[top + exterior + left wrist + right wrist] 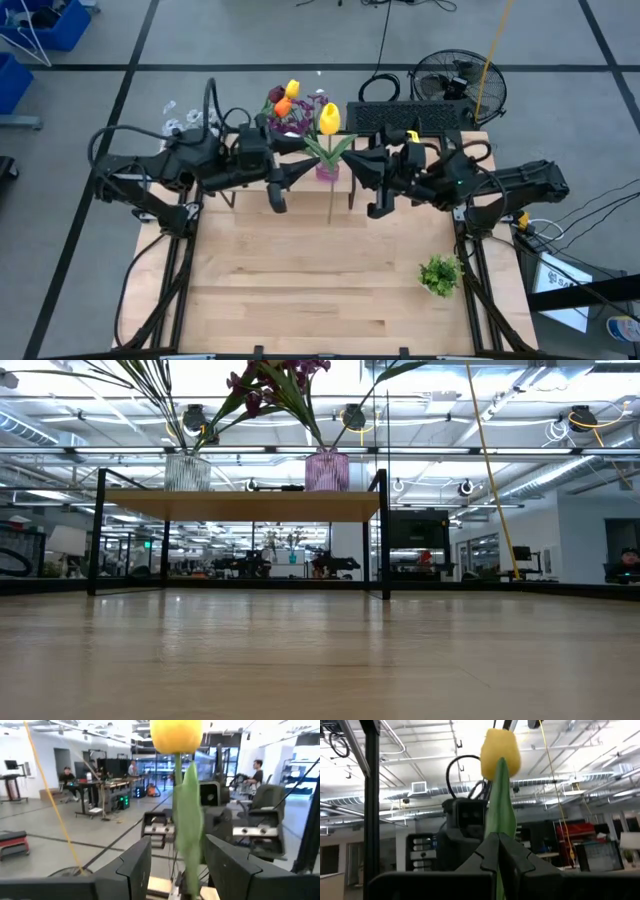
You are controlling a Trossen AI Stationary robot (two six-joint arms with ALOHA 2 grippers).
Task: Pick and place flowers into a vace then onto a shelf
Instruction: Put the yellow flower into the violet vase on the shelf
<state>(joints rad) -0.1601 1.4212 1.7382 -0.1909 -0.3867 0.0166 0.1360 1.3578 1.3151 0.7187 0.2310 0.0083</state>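
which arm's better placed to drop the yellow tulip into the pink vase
Right. The right gripper has its jaws shut on the yellow tulip, stem hanging just in front of the pink vase on the shelf. The left gripper faces it with jaws part open just short of the stem, not holding.

Big open workshop is stretching out beyond the left end effector [177, 865]: grey floor [45, 825] with dark tape lines, people sitting at desks [97, 782], white walls. Past the right end effector [496, 855], ceiling ducts [410, 795] and strip lights are glowing overhead.
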